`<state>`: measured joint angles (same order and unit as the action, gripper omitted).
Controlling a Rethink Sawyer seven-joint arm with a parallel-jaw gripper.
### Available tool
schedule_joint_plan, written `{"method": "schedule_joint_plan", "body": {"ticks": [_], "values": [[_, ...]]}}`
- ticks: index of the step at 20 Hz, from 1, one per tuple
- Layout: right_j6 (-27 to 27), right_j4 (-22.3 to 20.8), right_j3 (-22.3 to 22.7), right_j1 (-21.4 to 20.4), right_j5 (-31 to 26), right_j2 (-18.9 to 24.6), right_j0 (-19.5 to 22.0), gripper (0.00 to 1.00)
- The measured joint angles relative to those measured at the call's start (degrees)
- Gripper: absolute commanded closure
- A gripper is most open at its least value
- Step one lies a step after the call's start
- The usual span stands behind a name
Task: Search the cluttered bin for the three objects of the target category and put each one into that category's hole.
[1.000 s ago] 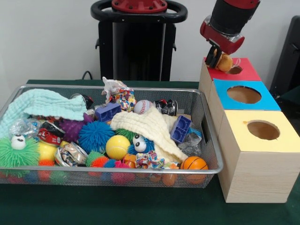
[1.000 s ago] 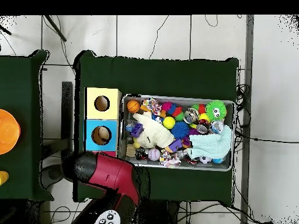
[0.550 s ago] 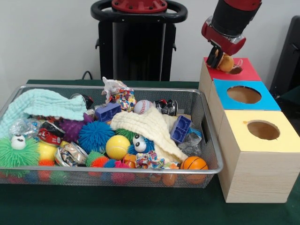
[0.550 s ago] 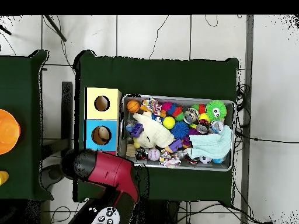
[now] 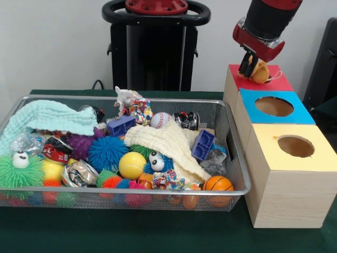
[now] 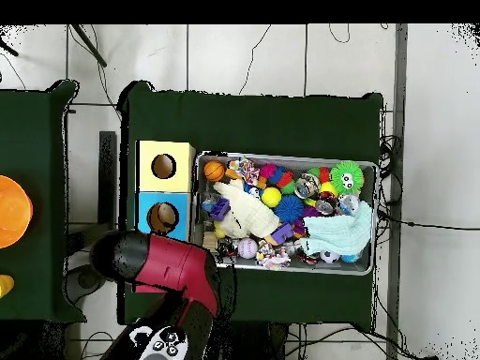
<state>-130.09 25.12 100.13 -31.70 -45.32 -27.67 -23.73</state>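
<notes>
My gripper (image 5: pixel 251 67) hangs over the red-topped box (image 5: pixel 275 83) at the far right, shut on a small tan plush toy (image 5: pixel 260 72). The toy and the fingers cover the red box's hole. In the overhead view the red arm (image 6: pixel 164 267) hides the gripper, the toy and the red box. The wire bin (image 5: pixel 131 191) is packed with toys: a baseball (image 5: pixel 160 119), a mini basketball (image 5: pixel 218 184), a yellow ball (image 5: pixel 131 165) and several spiky balls.
A blue-topped box (image 5: pixel 305 113) and a yellow-topped box (image 5: pixel 295 166), each with a round hole, stand in a row with the red one, right of the bin. A cream cloth (image 5: pixel 168 142) and a mint cloth (image 5: pixel 52 118) cover part of the bin's contents.
The gripper has shifted right and slightly up with the plush toy, and now covers the red box's hole. In the overhead view the arm has swung left.
</notes>
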Motion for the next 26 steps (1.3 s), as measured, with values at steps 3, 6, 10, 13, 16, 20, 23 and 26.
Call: {"method": "schedule_joint_plan", "body": {"ticks": [3, 6, 10, 13, 16, 20, 23, 26], "values": [[0.0, 0.0, -0.41, 0.0, -0.01, 0.0, 0.0, 1.0], [0.0, 0.0, -1.15, 0.01, 0.0, -0.01, -0.01, 0.0], [0.0, -0.01, -1.62, 0.01, 0.0, -0.07, -0.04, 0.0], [0.0, -0.01, -2.0, 0.01, -0.01, -0.08, -0.04, 0.0], [0.0, 0.0, -2.18, 0.01, 0.0, -0.08, -0.04, 0.0], [0.0, -0.01, -2.17, 0.01, 0.0, -0.08, -0.05, 0.0], [0.0, -0.11, -2.17, -0.01, -0.01, -0.08, -0.01, 0.0], [0.0, -1.0, -2.17, -0.25, -0.01, -0.05, 0.3, 0.0]]}}
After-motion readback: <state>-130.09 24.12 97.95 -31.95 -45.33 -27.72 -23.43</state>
